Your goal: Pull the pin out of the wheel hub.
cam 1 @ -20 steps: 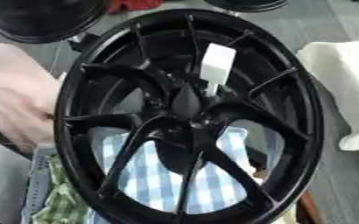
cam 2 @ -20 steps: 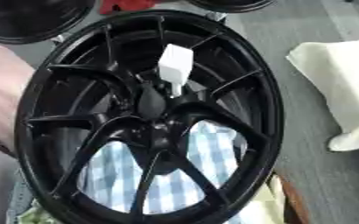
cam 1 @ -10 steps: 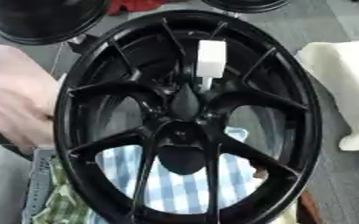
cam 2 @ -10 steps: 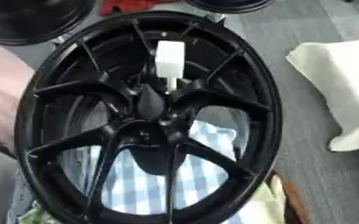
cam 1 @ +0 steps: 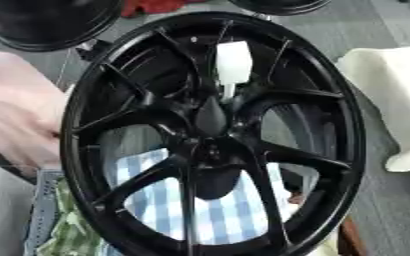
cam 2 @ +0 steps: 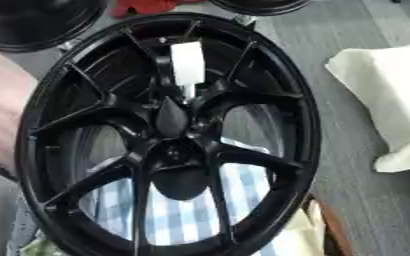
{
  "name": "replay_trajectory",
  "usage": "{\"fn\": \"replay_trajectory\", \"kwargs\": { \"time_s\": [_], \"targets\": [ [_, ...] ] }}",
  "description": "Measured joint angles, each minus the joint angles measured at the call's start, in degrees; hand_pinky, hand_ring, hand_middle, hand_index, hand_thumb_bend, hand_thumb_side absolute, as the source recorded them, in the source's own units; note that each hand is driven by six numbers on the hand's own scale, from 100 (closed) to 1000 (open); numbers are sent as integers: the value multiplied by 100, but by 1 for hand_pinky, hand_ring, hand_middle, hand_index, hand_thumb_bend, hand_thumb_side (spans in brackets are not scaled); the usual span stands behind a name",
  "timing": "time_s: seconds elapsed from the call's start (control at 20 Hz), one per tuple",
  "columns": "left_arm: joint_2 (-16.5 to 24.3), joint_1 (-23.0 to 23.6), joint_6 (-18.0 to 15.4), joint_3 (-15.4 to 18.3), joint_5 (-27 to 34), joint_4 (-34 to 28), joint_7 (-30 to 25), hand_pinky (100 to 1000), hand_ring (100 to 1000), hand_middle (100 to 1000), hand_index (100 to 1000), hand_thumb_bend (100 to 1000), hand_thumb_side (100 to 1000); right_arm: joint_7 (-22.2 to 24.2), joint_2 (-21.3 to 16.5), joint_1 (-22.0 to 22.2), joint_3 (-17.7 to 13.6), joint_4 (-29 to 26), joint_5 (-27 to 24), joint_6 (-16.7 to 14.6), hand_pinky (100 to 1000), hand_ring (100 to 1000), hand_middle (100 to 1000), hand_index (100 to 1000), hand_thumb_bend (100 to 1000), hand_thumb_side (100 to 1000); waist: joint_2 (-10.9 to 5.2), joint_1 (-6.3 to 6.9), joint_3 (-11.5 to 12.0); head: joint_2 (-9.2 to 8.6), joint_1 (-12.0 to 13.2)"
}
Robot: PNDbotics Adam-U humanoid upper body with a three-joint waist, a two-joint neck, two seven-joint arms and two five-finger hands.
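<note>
The wheel is being turned: its spokes are being shown at a new angle compared with a second ago. The white-headed pin is being brought from tilted to upright, but its thin stem is still being held in the hub, so nothing is being freed yet. No hand is being shown, so neither the fingers' spread nor the pin's place relative to them can be told.

1. Wheel fills the centre, tilted.
2. Pin stands in the hub, just above centre.
3. Checked cloth behind the lower spokes.
4. Two more wheels at the far edge, one far left.
5. Pale cloth right of wheel.
6. A pink cloth at its left rim.
</note>
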Motion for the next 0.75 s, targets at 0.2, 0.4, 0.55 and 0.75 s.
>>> {"fn": "replay_trajectory", "kwargs": {
  "time_s": [0.2,0.4,0.55,0.75],
  "targets": [
    [0,0,0,0,4,0,0,768,905,662,759,154,812,-126,9,-11,-1,-32,-36,64,902,945,821,902,100,100,-1,-2,0,0,-1],
    [-1,0,6,0,4,0,-7,768,905,662,759,153,813,-325,52,-78,5,-409,-389,-14,871,862,715,847,100,163,-4,-2,4,0,-3],
    [-1,0,11,0,4,0,-12,768,905,662,759,154,812,-460,88,-146,52,-926,-691,-103,857,818,651,821,100,193,-5,-6,11,0,-71],
    [-1,-1,18,-1,7,0,-20,768,905,662,759,155,811,-676,94,-276,168,-1733,-1115,-226,854,812,654,818,100,202,-18,-24,34,-7,-190]
  ]
}}
